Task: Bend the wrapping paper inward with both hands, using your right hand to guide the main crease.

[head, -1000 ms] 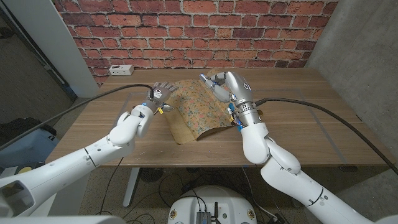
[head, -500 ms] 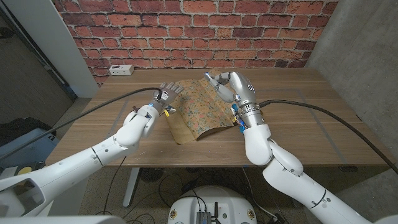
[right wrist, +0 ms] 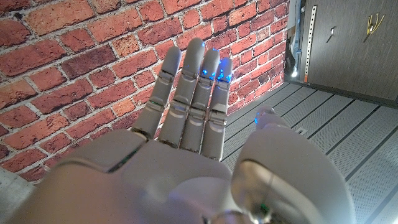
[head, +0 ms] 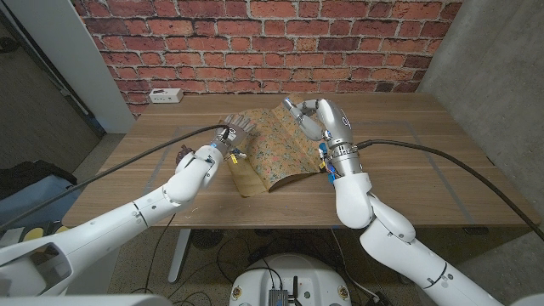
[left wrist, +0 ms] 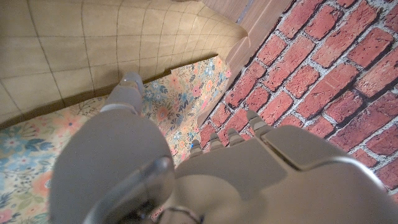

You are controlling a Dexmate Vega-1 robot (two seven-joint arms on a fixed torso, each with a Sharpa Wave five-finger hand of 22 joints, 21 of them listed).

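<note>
Since a second earlier, the left hand had slid right and farther across the table, its fingers now spread over the left edge of the floral wrapping paper. That hand's fingers were apart and pressed on the sheet, gripping nothing. The right hand stood at the paper's far right edge, fingers straight, open and side by side, holding nothing. The paper lay mid-table on the wooden table, arched upward, its near edge curled under.
</note>
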